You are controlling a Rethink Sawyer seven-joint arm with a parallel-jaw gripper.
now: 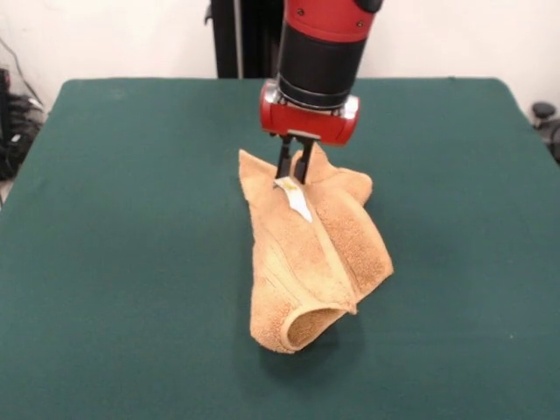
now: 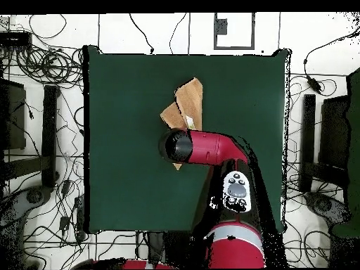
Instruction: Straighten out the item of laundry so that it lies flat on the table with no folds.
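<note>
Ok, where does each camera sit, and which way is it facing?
Front view: across the table from the robot, facing it; shows the arm's lower end and gripper on the crumpled towel.
Overhead view: above, looking straight down, base at bottom; shows part of the arm over the towel.
Both share towel, green table, arm.

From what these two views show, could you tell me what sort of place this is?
Most likely a robotics lab: a green cloth-covered table serves as a test surface, cables sprawl over the floor around it, and a robot arm's claw meets a towel.
</note>
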